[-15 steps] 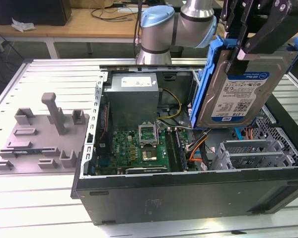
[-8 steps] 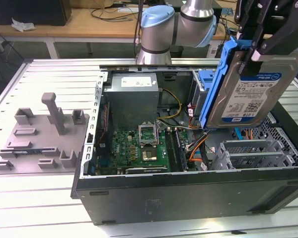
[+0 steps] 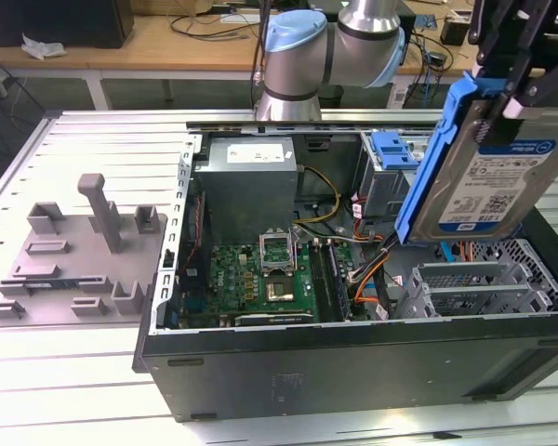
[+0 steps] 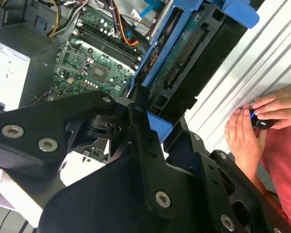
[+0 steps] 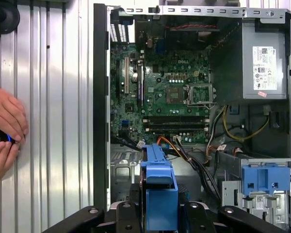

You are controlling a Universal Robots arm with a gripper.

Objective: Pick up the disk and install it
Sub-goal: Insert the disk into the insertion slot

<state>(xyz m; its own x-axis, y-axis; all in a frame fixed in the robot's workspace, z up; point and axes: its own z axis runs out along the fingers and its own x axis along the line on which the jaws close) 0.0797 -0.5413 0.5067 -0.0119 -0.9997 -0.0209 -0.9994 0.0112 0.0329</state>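
**Disk held aloft over the drive-bay end of the open case**

Starting at the exterior view's left, a pale grey plastic fixture with upright pegs [image 3: 84, 251] sits near the left edge of the ribbed metal table [image 3: 74, 139], well apart from the work. The open black computer case [image 3: 353, 372] lies on its side across the table's middle. Inside it, the green motherboard [image 3: 260, 274] lies flat.

Further right, toward the case's far right corner, stands the metal drive cage [image 3: 381, 190] with the blue plastic latch piece [image 3: 395, 149] on top.

Just beside the cage, on its right, hangs the disk [image 3: 488, 172], a silver-grey hard drive with a blue-and-white label in a blue plastic carrier. It is clear of the case floor. The black gripper [image 3: 507, 88] is clamped on its upper end, jaws pressed against the two flat faces. The long axis runs steeply, upper end toward the right and lower end angled down and left toward the cage, and the open metal bay looks to lie below the disk's lower edge, on the near side of it.

In the first wrist view, a person's hands [image 5: 5, 126] rest on the table outside the case.
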